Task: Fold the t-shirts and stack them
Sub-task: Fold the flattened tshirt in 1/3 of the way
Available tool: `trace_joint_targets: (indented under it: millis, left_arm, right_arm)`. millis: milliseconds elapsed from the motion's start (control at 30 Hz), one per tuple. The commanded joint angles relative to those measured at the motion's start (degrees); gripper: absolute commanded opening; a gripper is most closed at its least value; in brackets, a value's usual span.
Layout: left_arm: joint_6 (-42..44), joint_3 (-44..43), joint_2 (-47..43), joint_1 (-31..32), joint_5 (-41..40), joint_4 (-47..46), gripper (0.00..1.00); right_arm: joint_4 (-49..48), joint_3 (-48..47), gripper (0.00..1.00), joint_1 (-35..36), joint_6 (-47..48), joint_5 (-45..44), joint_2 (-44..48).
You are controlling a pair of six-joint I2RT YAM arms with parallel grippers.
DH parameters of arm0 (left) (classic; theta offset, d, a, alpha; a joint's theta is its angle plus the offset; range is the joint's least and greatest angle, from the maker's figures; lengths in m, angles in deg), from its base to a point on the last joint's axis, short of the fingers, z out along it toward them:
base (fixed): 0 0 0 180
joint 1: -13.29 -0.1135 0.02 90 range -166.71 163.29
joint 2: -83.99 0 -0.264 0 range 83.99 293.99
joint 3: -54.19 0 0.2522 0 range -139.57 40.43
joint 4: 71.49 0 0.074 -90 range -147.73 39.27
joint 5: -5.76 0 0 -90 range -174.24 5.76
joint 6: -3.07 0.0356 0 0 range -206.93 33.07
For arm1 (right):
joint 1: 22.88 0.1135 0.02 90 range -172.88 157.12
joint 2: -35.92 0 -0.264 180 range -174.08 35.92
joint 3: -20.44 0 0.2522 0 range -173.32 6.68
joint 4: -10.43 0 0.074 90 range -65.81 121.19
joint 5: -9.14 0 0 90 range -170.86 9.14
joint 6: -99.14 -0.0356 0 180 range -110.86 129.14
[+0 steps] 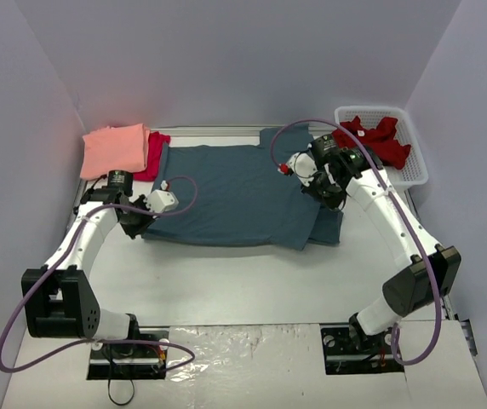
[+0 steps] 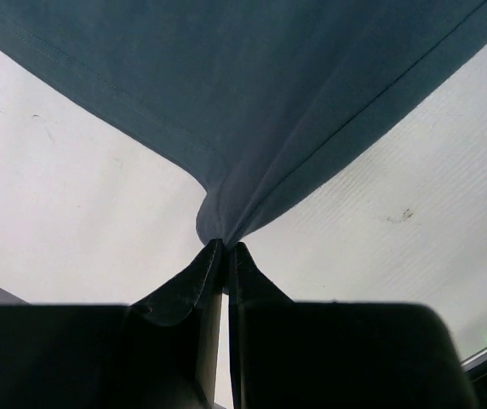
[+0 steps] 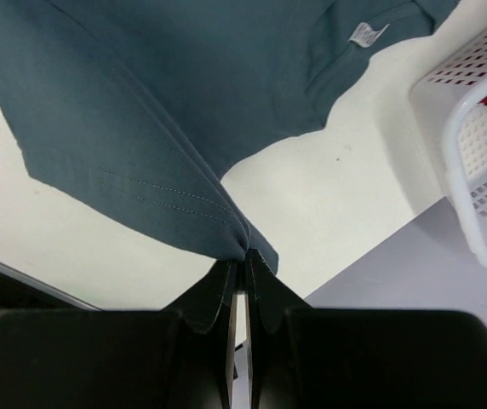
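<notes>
Here, lavender walls [image 1: 243,60] enclose a white table [image 1: 243,281] bearing the slate-blue t-shirt [image 1: 235,192].

The slate-blue shirt [image 1: 226,192] lies spread centrally; salmon-pink shirt [image 1: 114,151] folded back-left, crimson shirt [image 1: 155,153] touching it; dark red shirt [image 1: 375,139] crumpled back-right.

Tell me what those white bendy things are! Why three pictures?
They are two robot arms, a left arm and a right arm, bolted to a white table. The big picture looks down from above; the other two come from a camera on each wrist. The left gripper and the right gripper each pinch an edge of the slate-blue t-shirt spread on the table. At the back left lies a folded salmon-pink t-shirt, a crimson t-shirt beside it. A dark red t-shirt sits in the white basket.
</notes>
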Motion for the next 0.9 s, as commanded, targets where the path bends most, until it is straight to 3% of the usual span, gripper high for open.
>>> trace_joint_targets:
  millis: [0,633,867]
  left_arm:
    - [-1.08,-3.03,1.49,-0.03,-0.85,0.24,0.02]
    - [-1.61,-13.49,14.50,-0.03,-1.55,-1.61,0.02]
    - [-1.61,-13.67,17.49,-0.03,-1.55,-2.66,0.02]
  right_arm:
    - [1.11,-4.19,0.00,-1.21,1.90,-2.19,-2.55]
    - [0.15,-18.51,0.00,-5.86,4.72,-1.66,-20.04]
    - [0.23,-22.74,0.00,-6.74,5.25,-1.40,-25.06]
